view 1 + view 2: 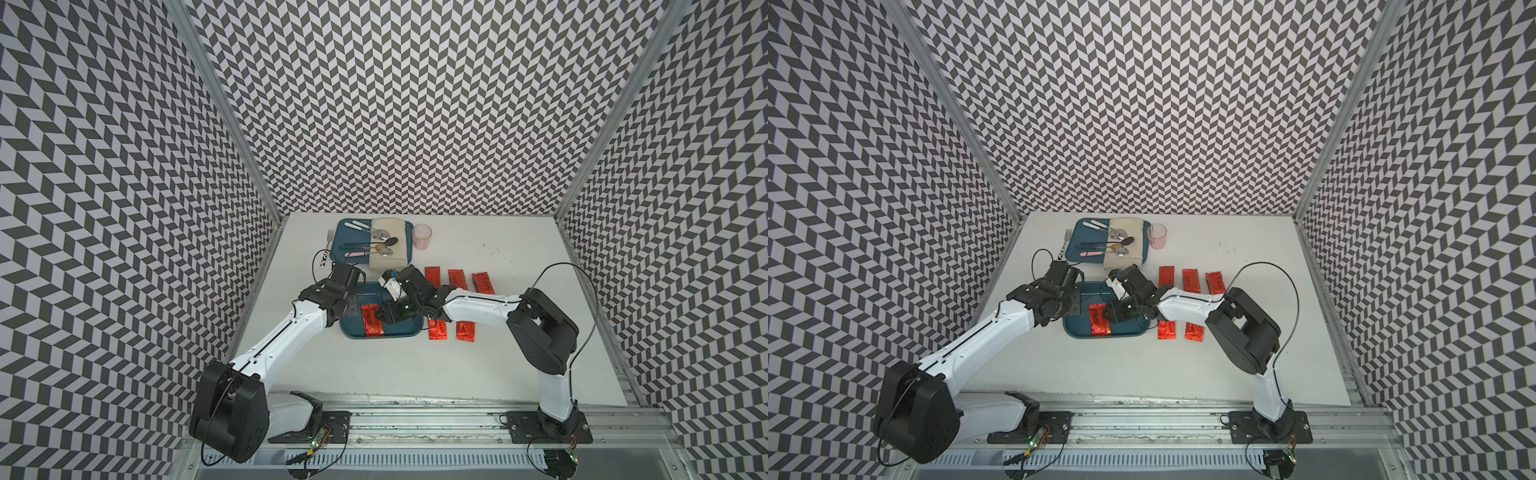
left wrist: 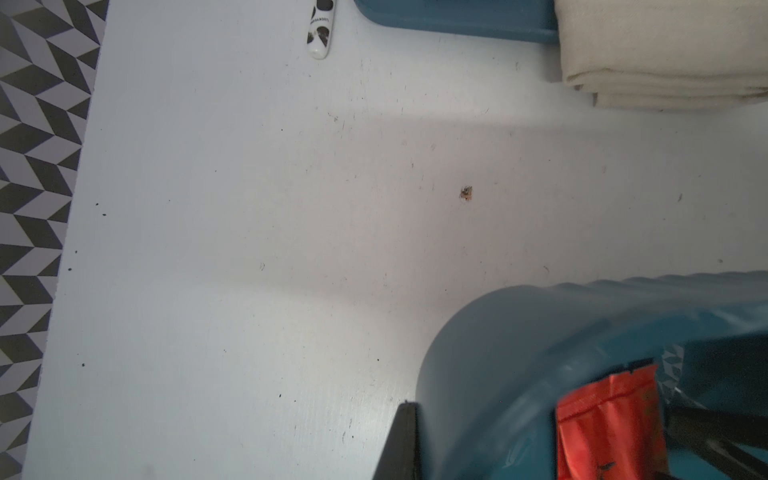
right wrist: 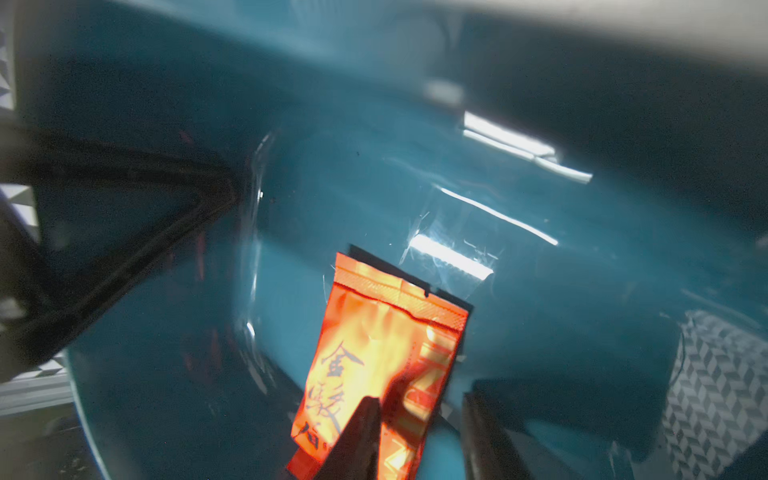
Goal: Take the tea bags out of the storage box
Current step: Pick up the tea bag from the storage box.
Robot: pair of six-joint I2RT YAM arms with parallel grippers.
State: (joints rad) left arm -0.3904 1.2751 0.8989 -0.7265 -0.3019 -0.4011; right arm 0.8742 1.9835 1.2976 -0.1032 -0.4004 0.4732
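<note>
Right wrist: fingers (image 3: 357, 444) flank tea bag (image 3: 374, 353) edge inside storage box (image 3: 374, 187).

L gripper (image 1: 352, 308) closed, arm stretched fwd — R gripper (image 3: 419, 440) angled down, jaws apart.

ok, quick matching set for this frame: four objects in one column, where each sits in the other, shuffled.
Things:
1. fork
2. pink cup
3. beige cloth
4. tea bag below the right gripper

Places:
A. inside the storage box
B. lying on the flat blue tray
C. on the table, just left of the tray
D. on the table, just right of the tray

Pairs: 1-C, 2-D, 3-B, 4-A
</note>
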